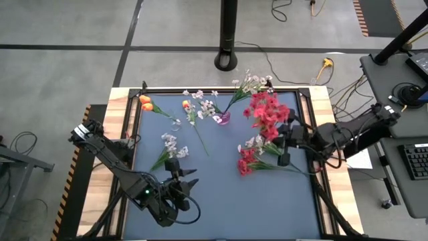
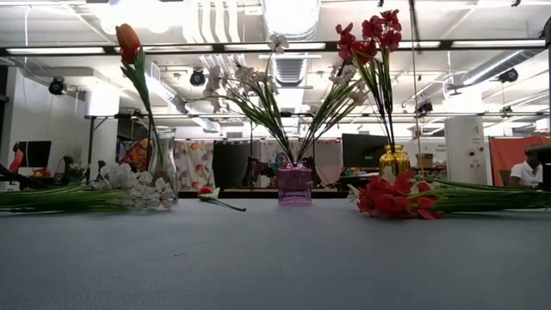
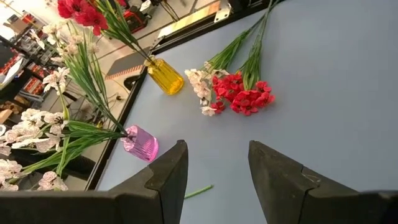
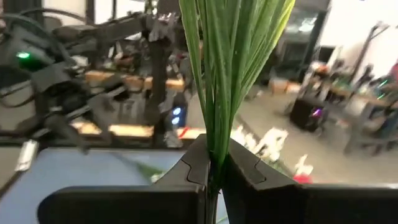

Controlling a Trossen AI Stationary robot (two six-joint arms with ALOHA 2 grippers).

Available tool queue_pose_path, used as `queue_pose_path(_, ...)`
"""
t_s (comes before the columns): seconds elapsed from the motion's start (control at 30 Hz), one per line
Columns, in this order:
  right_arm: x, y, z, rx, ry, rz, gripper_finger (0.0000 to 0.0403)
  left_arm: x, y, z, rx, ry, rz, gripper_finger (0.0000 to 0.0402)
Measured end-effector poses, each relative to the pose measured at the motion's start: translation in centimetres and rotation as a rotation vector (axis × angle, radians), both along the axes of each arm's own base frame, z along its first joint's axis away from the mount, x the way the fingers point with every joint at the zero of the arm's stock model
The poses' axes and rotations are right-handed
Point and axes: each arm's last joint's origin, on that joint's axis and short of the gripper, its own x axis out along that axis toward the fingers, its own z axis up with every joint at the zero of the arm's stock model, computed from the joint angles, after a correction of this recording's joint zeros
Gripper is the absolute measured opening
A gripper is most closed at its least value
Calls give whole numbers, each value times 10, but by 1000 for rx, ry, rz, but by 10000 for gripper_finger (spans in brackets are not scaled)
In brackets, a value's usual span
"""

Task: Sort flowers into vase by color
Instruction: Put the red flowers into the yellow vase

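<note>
My right gripper (image 4: 214, 163) is shut on a flower's green stems and leaves; in the high view it (image 1: 283, 136) is beside the red flowers (image 1: 267, 110) over the yellow vase (image 2: 394, 161). White sprays stand in the pink vase (image 1: 222, 118). An orange flower (image 2: 127, 39) stands in a clear glass vase (image 2: 164, 159). White flowers (image 1: 170, 147) and a red-and-white bunch (image 3: 239, 93) lie flat on the mat. My left gripper (image 3: 214, 149) hovers open above the mat near its front left, holding nothing. My right gripper pinches a bundle of thin green stems and leaves (image 4: 217, 124) between its two fingers. The stems run on past the fingertips and out of the wrist view, so the blossoms do not show there. The bundle is lifted clear of the table.
One orange-budded stem (image 1: 194, 124) lies on the mat between the glass and pink vases. The blue mat (image 1: 221, 201) is bare toward the near edge. A wooden frame (image 1: 124, 94) borders the table. A black post (image 1: 227, 40) stands behind it, a desk (image 1: 401, 73) to the right.
</note>
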Motion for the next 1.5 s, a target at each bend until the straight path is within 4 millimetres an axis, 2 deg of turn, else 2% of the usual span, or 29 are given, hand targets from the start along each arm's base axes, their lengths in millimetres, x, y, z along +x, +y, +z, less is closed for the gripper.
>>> queue_pose_path(0.17,0,-9,-18,-31,-42,-33,17,0,0,0,-1,0,-1,152)
queue_pose_path(0.47,-27,-32,-51,32,-183,-134,17,1,1,0,-1,0,3,152)
queue_pose_path(0.6,-39,-43,-61,106,-202,-338,17,2,2,0,-1,0,8,152)
queue_pose_path(0.77,-49,-52,-65,164,-214,-615,18,5,7,0,-1,0,25,152)
queue_pose_path(1.07,-43,-70,-70,212,-237,-767,18,11,15,0,24,16,43,152)
queue_pose_path(1.5,-27,-97,-82,205,-210,-861,18,11,15,0,32,20,39,152)
